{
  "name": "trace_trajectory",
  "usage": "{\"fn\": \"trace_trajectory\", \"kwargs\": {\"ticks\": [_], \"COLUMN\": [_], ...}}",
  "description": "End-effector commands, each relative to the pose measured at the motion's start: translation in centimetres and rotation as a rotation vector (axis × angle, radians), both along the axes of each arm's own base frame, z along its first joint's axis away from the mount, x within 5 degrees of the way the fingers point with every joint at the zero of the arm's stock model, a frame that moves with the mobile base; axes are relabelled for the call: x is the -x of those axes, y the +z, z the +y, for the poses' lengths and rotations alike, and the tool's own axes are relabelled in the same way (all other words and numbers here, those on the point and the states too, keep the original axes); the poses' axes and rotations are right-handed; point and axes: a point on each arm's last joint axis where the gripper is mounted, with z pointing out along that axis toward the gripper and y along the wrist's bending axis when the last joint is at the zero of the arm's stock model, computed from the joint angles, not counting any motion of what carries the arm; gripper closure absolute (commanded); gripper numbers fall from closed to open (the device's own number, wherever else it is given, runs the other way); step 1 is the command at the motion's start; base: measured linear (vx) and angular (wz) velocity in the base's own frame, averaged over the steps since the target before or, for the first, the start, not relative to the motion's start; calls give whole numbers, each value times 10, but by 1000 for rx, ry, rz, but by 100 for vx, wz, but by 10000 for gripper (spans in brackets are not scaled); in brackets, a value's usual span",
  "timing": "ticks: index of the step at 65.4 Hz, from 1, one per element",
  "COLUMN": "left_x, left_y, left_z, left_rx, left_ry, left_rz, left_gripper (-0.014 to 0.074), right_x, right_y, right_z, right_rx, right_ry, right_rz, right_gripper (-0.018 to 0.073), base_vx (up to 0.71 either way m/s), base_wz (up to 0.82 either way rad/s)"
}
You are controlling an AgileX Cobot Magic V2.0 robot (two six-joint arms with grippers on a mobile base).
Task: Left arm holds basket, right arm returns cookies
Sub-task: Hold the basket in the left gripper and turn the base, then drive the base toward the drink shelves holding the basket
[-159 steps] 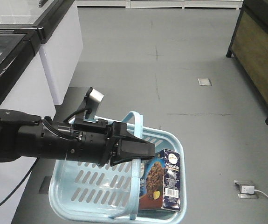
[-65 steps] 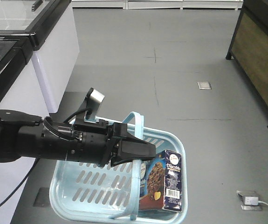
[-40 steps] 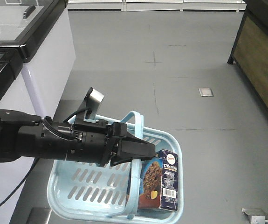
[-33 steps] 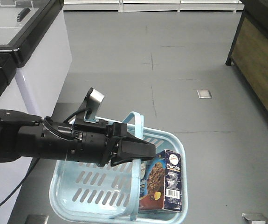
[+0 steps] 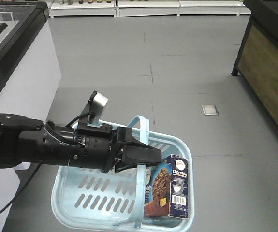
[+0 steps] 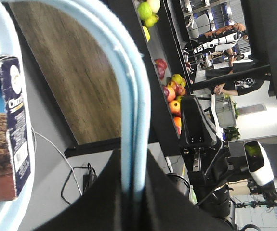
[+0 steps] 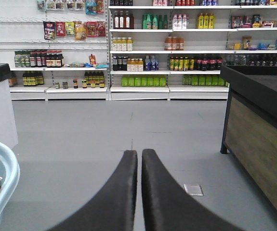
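The left arm [image 5: 56, 147], with a silver camera block [image 5: 98, 100] standing up from its wrist, is reaching out over the light blue basket [image 5: 76, 193]. The left gripper [image 5: 154, 155] is clamping the basket's hoop handle [image 5: 141, 137]; in the left wrist view the pale blue band is running straight down into the pinched black fingers [image 6: 152, 202]. The cookies carton [image 5: 170, 186] is standing upright inside the basket, against its right-hand wall, just below and to the right of the gripper tip, with its barcode side facing the front camera. The basket is probably hanging clear of the grey floor [image 5: 177, 72], though the view from above is not settling this. The right gripper [image 7: 139, 192] is pointing forward towards the stocked shelves [image 7: 167, 48] with its two fingers drawn almost together and nothing between them; the basket rim [image 7: 3, 163] is showing at its lower left, and a wood-panelled counter [image 7: 258, 144] is standing to its right.
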Motion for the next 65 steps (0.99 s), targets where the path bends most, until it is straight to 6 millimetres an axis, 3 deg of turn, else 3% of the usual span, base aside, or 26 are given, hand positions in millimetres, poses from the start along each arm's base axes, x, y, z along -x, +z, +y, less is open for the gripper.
{"fn": "trace_trajectory", "kwargs": {"ticks": [1,65], "left_x": [3,2], "left_y": [33,33], "left_z": [-2,-2], "left_rx": [159,156], "left_ry": [3,7], "left_rz": [-22,-22], "left_gripper": [599,599], "right_x": [1,1], "right_y": [2,2], "right_z": [0,0], "right_rx": [11,11], "right_ry": [1,1], "right_rz": [-72,-72], "right_gripper": [566,566], "base_vx": [41,45], "base_wz": [-2,-1]}}
